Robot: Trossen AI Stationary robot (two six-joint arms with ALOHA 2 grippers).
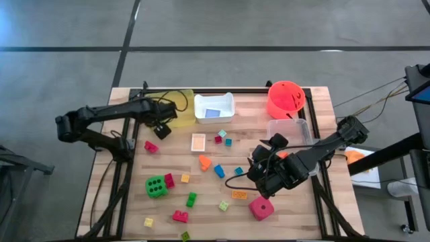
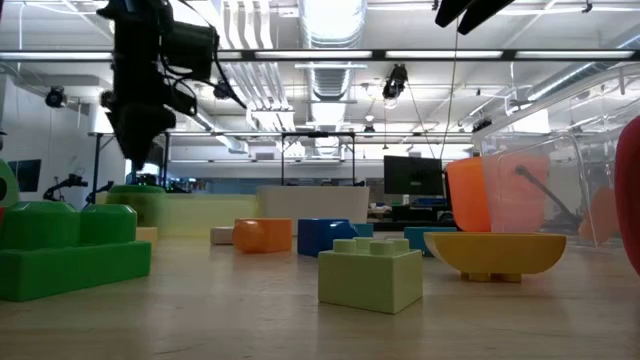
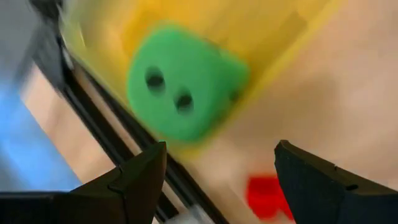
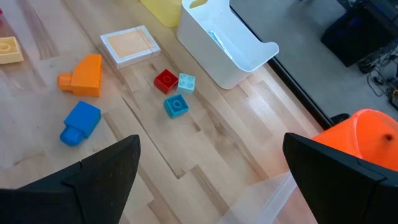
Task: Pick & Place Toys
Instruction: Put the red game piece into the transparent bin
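A green die (image 3: 180,87) with dark dots lies inside the yellow tray (image 1: 183,102) at the table's far left. My left gripper (image 3: 221,152) hovers open just above and beside that tray (image 1: 161,129), with nothing between its fingers. A second green die (image 1: 156,186) and a pink-red die (image 1: 261,208) rest on the table near its front. Small coloured bricks lie scattered between them, among them an orange one (image 4: 84,76) and a blue one (image 4: 79,122). A flat card (image 1: 198,142) lies mid-table. My right gripper (image 4: 211,149) hangs open over the table's right half (image 1: 254,168).
A white tray (image 1: 213,107) holding a blue card stands at the far middle. A round orange-red bucket (image 1: 285,99) and a clear tray (image 1: 289,131) stand at the far right. A red brick (image 1: 150,146) lies just near-side of my left gripper.
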